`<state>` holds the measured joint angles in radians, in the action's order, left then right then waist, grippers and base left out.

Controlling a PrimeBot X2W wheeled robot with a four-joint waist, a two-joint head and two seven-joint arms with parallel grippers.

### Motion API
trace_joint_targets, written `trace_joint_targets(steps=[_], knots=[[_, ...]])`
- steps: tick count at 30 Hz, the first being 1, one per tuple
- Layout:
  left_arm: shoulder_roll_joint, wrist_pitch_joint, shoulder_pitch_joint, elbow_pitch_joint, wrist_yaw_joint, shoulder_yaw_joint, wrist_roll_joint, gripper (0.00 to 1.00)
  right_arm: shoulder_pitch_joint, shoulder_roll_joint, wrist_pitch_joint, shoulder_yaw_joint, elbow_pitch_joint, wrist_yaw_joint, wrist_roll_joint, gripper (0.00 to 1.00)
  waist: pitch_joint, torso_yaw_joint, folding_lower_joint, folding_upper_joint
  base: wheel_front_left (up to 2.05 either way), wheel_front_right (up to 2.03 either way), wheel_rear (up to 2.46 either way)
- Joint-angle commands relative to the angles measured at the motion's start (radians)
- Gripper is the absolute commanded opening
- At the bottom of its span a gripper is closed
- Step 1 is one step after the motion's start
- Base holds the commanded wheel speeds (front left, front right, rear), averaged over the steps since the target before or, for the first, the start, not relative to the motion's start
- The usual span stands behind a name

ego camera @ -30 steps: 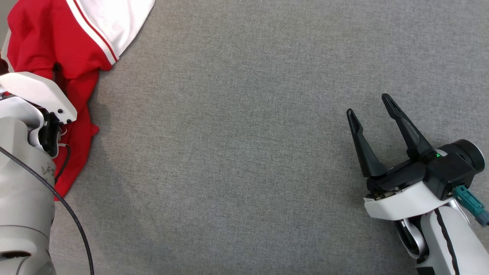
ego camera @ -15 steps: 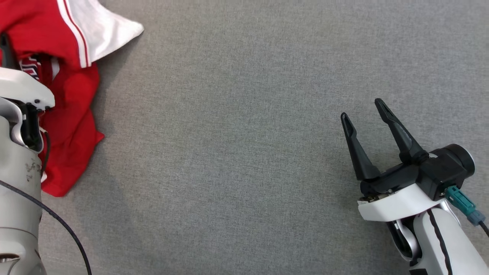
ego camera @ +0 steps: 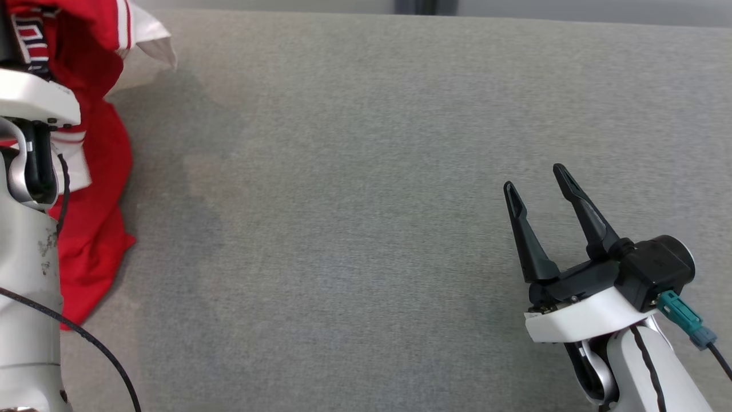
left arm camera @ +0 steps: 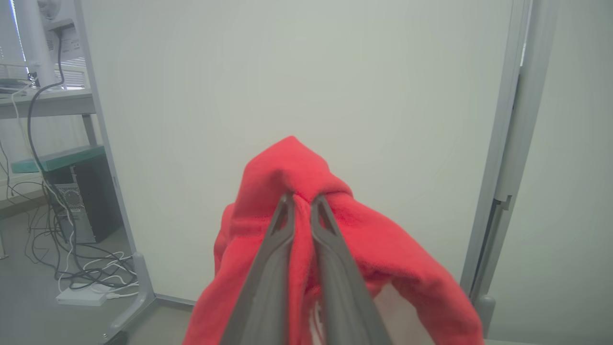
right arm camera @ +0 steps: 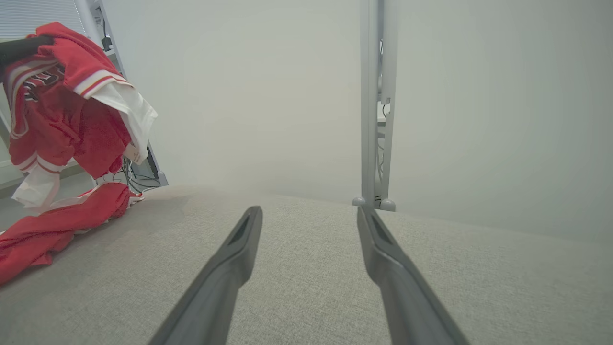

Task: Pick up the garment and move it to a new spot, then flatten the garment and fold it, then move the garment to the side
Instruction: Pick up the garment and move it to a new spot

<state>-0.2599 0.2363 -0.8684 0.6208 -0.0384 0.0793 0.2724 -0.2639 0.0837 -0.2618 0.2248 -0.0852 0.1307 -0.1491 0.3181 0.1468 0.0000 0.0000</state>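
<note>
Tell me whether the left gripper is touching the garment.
Touching. The left wrist view shows the left gripper shut on a fold of the garment.

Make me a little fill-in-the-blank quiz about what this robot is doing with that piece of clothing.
1. The left gripper is shut on a garment that is mostly ____ in colour.
2. The right gripper has its two fingers ____, with nothing between them.
3. The garment's lower end rests on a fabric surface coloured ____.
4. The garment's sleeve, past the striped band, is ____.

Missing words: red; open; grey; white.
</note>
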Motion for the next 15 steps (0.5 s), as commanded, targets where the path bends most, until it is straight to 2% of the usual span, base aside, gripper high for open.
trace_joint_targets(steps=[1, 8, 15], knots=[[0.004, -0.024, 0.02, -0.064, -0.007, -0.011, -0.007, 0.0, 0.011, -0.004, -0.005, -0.008, 0.002, 0.0, -0.006, 1.0, -0.03, -0.042, 0.0, 0.0, 0.0, 0.0, 0.0], [0.023, -0.153, 0.082, -0.299, -0.011, -0.063, -0.002, 0.0, 0.033, -0.024, -0.005, -0.014, -0.001, 0.0, -0.016, 1.0, -0.073, -0.139, 0.0, 0.0, 0.0, 0.0, 0.0], [0.047, -0.249, 0.131, -0.422, -0.014, -0.136, -0.02, 0.0, 0.043, -0.031, -0.005, -0.029, 0.004, 0.0, -0.024, 1.0, -0.089, -0.247, 0.0, 0.0, 0.0, 0.0, 0.0]])
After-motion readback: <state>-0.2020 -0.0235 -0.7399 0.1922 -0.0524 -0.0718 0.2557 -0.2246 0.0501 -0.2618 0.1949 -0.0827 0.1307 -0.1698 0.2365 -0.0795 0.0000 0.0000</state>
